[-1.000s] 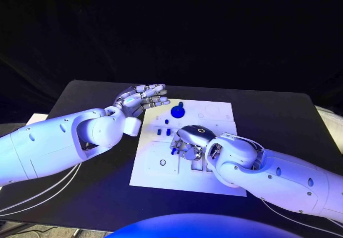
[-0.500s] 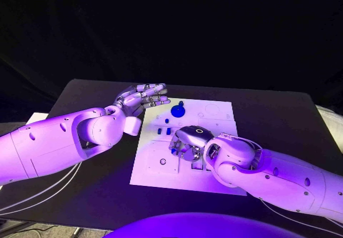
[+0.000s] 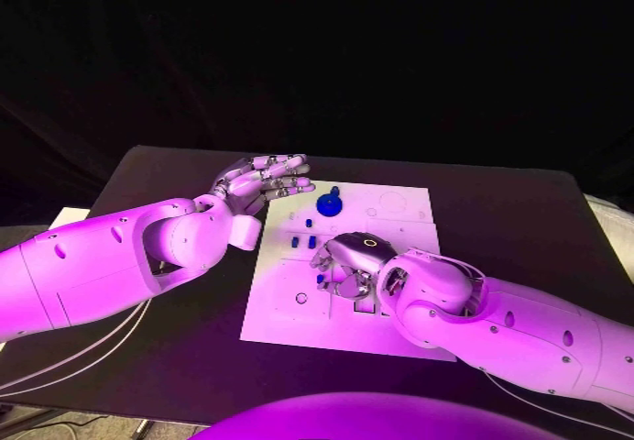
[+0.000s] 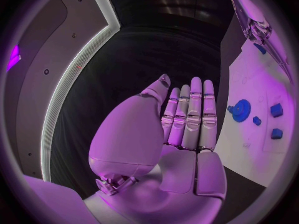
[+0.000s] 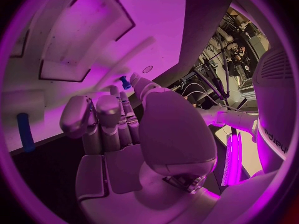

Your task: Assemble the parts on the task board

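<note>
We see a white task board (image 3: 346, 316) lying on a black table (image 3: 529, 211), its face marked with faint grey outlines and recesses. The parts on it are deep blue: a round blue gear (image 3: 328, 207) and several small blue pieces (image 3: 311, 243). Both arms are white, and each ends in a silver hand, the left hand (image 3: 263, 181) and the right hand (image 3: 346, 264). The right hand carries a pale ring on its back.

Black table (image 3: 515, 220), square-cornered, set against a dark backdrop. Lying flat at its middle, white task board (image 3: 397, 321). At the left edge, white cables (image 3: 80, 362) trailing down past the table's corner.
</note>
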Motion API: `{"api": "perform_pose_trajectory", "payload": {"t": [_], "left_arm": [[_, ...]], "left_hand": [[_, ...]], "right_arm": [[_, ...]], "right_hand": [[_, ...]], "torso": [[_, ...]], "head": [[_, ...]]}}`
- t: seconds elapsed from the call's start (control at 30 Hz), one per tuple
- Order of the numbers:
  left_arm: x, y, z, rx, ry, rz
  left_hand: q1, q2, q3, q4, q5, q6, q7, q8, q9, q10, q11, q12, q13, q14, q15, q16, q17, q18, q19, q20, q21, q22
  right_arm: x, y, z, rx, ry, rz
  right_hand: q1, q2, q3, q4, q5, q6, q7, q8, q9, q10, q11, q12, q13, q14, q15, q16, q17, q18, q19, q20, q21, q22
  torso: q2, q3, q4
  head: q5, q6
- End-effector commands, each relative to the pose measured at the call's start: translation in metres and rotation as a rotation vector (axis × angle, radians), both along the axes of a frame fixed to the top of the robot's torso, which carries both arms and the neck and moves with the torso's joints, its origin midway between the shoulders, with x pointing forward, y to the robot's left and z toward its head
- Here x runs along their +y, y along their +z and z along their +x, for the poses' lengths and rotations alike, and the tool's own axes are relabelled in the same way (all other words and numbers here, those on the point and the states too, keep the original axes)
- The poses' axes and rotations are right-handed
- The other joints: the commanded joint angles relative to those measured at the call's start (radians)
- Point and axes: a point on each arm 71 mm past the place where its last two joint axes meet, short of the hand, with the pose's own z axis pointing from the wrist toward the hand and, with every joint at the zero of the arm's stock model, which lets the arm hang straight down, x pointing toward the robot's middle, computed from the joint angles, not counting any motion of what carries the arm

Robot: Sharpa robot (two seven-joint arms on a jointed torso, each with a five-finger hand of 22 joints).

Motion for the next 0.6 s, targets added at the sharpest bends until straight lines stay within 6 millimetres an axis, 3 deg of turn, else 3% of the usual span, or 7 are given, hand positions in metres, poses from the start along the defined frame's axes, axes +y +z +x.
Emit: {"api": "perform_pose_trajectory", "payload": {"t": [0.03, 0.17, 0.37, 0.53, 0.6], "left_arm": [[-0.001, 0.000, 0.000, -0.008, -0.015, -0.003], [0.000, 0.000, 0.000, -0.007, -0.013, 0.003], [-0.001, -0.001, 0.000, -0.006, -0.016, 0.004], [-0.001, -0.001, 0.000, -0.006, -0.017, 0.004], [-0.001, -0.001, 0.000, -0.006, -0.018, 0.003]], "left_hand": [[-0.008, 0.000, 0.003, 0.004, 0.004, 0.000, 0.004, -0.005, 0.000, 0.000, 0.004, -0.004, 0.000, 0.007, 0.001, -0.007, -0.002, 0.013, 0.010, 0.000, 0.006, -0.002], [-0.008, 0.000, 0.003, 0.004, 0.004, 0.000, 0.004, -0.005, 0.000, 0.000, 0.004, -0.004, 0.000, 0.007, 0.001, -0.007, -0.002, 0.013, 0.010, 0.000, 0.006, -0.002], [-0.008, -0.001, 0.003, 0.004, 0.004, -0.001, 0.004, -0.006, -0.001, -0.001, 0.005, -0.005, 0.000, 0.008, 0.002, -0.009, -0.002, 0.013, 0.010, 0.001, 0.006, -0.004], [-0.011, -0.003, 0.001, 0.004, 0.003, -0.001, 0.005, -0.006, -0.001, -0.001, 0.005, -0.005, 0.000, 0.008, 0.002, -0.010, -0.002, 0.013, 0.010, 0.001, 0.006, -0.005], [-0.011, -0.003, 0.001, 0.004, 0.003, -0.001, 0.005, -0.006, 0.000, -0.001, 0.005, -0.005, 0.000, 0.008, 0.002, -0.010, -0.002, 0.013, 0.010, 0.001, 0.006, -0.005]], "right_arm": [[-0.008, 0.001, 0.002, -0.027, -0.049, 0.023], [-0.014, 0.011, 0.001, -0.040, -0.062, 0.046], [-0.035, 0.037, 0.006, -0.076, -0.102, 0.056], [-0.060, 0.052, 0.018, -0.086, -0.151, 0.005], [-0.072, 0.055, 0.023, -0.087, -0.166, -0.021]], "right_hand": [[-0.002, 0.010, -0.011, -0.001, 0.006, 0.011, -0.005, 0.004, 0.003, 0.013, -0.007, 0.014, 0.004, -0.003, 0.002, -0.003, -0.004, 0.015, -0.001, 0.007, -0.003, -0.001], [0.006, 0.020, -0.014, -0.003, 0.013, 0.026, -0.010, 0.007, 0.005, 0.023, -0.012, 0.030, 0.004, -0.006, -0.002, -0.007, -0.012, 0.015, 0.001, 0.004, -0.003, 0.000], [0.007, 0.021, -0.018, -0.003, 0.014, 0.042, -0.018, 0.010, 0.007, 0.032, -0.018, 0.042, 0.003, -0.007, -0.006, -0.011, -0.018, 0.015, 0.003, 0.002, -0.002, 0.001], [0.001, 0.004, -0.043, 0.000, 0.010, 0.037, -0.039, 0.002, 0.003, 0.015, -0.029, 0.039, -0.001, -0.008, -0.015, -0.014, -0.023, 0.016, 0.002, -0.003, -0.004, -0.002], [-0.002, -0.009, -0.069, 0.002, 0.025, 0.013, -0.050, -0.003, -0.001, -0.024, -0.035, 0.020, -0.004, -0.007, -0.037, -0.017, -0.027, 0.017, 0.003, -0.016, -0.005, -0.003]], "torso": [[-0.001, 0.0012, 0.0000], [-0.001, 0.0013, -0.0028], [0.000, -0.0003, -0.0018], [-0.001, -0.0005, -0.0037], [-0.002, -0.0013, -0.0045]], "head": [[0.001, 0.002], [-0.001, 0.005], [-0.006, 0.011], [-0.013, 0.018], [-0.016, 0.020]]}}
